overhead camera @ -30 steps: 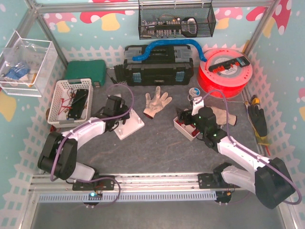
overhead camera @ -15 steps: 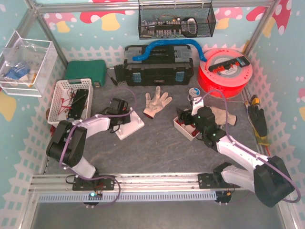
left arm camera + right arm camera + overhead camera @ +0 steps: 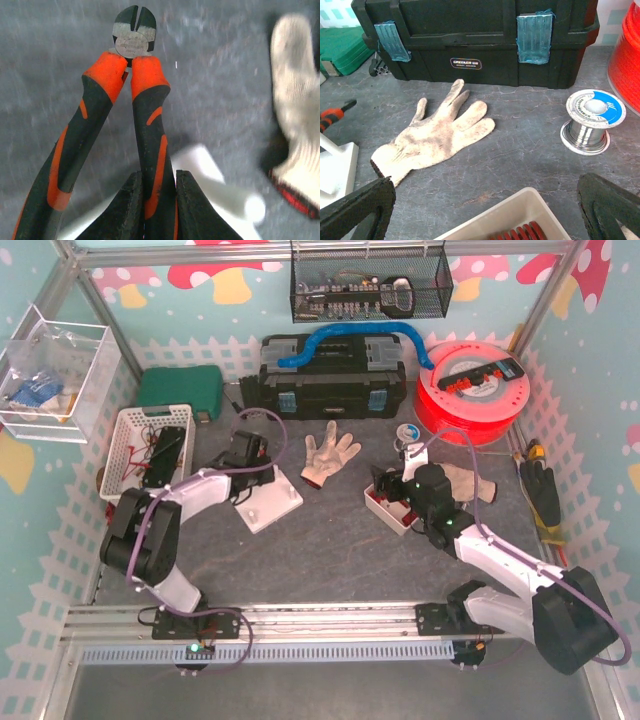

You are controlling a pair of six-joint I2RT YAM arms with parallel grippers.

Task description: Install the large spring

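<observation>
The large red spring (image 3: 520,234) lies in a small white tray (image 3: 520,212) just below my right gripper (image 3: 482,210), whose jaws stand wide open and empty; the tray also shows in the top view (image 3: 388,510). My left gripper (image 3: 157,177) is shut on one handle of orange-and-black side cutters (image 3: 145,100), their head pointing away over the grey table. It hovers at the far left edge of a white base plate (image 3: 270,502) with a short post (image 3: 235,197). In the top view my left gripper (image 3: 245,452) and right gripper (image 3: 395,490) are far apart.
A white work glove (image 3: 328,455) lies between the arms, a second glove (image 3: 470,482) right of the tray. A black toolbox (image 3: 330,380), green case (image 3: 180,390), red filament spool (image 3: 470,390) and solder spool (image 3: 592,120) stand behind. A white basket (image 3: 125,455) is at left.
My left gripper has moved a little toward the back of the table with the cutters, and its arm has swung round. The right arm has not moved.
</observation>
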